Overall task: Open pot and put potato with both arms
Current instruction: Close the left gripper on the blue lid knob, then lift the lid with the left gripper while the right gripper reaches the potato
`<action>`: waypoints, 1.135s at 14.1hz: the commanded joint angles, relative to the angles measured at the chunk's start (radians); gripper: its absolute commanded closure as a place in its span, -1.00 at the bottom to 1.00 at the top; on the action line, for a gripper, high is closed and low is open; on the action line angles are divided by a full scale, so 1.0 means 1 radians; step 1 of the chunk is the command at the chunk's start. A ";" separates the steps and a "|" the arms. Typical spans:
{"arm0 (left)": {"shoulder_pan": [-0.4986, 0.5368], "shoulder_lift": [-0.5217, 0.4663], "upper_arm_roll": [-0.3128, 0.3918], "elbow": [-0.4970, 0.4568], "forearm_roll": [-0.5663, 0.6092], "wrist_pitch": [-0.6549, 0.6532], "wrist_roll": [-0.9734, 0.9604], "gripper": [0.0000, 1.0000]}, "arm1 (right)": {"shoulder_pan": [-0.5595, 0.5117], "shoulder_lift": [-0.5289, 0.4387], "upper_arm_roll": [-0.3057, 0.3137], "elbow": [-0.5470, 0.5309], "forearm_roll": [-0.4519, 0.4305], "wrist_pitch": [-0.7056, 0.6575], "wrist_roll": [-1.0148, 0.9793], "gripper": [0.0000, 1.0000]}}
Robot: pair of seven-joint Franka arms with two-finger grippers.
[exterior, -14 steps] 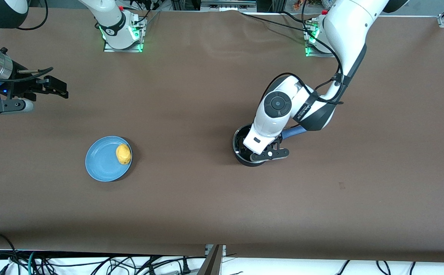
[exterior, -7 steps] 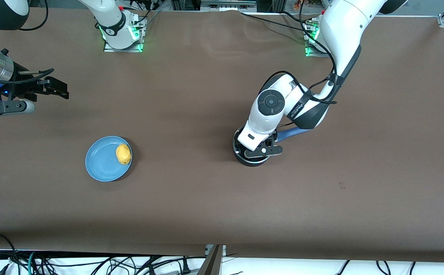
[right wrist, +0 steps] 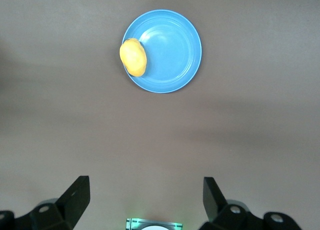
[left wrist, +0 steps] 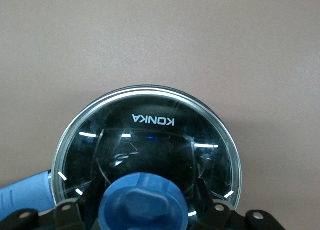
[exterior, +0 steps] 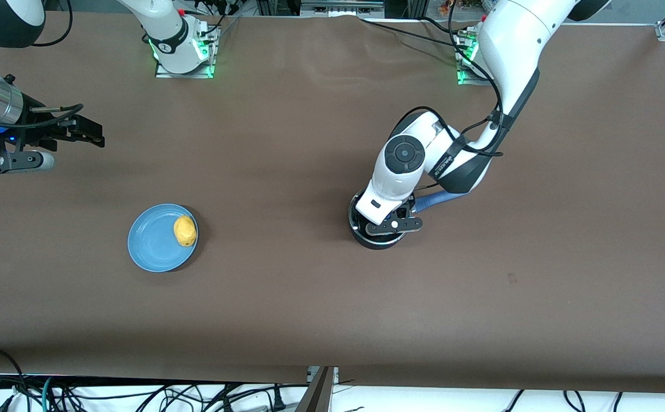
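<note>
The black pot (exterior: 373,240) stands mid-table with its blue handle (exterior: 439,198) toward the left arm's end. Its glass lid (left wrist: 147,135) is on, with the blue knob (left wrist: 145,202) in the middle. My left gripper (exterior: 391,222) is down over the lid, open, with a finger (left wrist: 202,190) on each side of the knob and a small gap showing. The yellow potato (exterior: 185,230) lies on the edge of a blue plate (exterior: 149,243) that stands toward the right arm's end. My right gripper (exterior: 93,134) waits open and empty in the air; its wrist view shows the potato (right wrist: 133,57).
The two arm bases with green lights (exterior: 183,57) (exterior: 470,66) stand along the table's edge farthest from the front camera. Cables hang below the table's nearest edge (exterior: 332,372). Bare brown tabletop lies between the plate (right wrist: 170,55) and the pot.
My left gripper has shifted only a little over the middle of the lid and straddles the knob. The right arm has barely moved. Potato and plate are unmoved.
</note>
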 commanded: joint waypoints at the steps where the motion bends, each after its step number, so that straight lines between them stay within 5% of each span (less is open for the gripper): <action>1: 0.009 -0.022 -0.008 -0.016 0.039 0.006 0.019 -0.58 | -0.007 0.002 0.006 0.005 -0.005 -0.013 0.001 -1.00; 5: 0.009 -0.022 -0.008 -0.017 0.068 0.001 0.039 -0.58 | -0.007 0.007 0.006 0.005 -0.005 -0.010 0.001 -1.00; 16: 0.008 -0.022 -0.008 -0.016 0.068 0.001 0.042 -0.13 | 0.001 0.018 0.007 0.005 -0.008 -0.018 -0.001 -1.00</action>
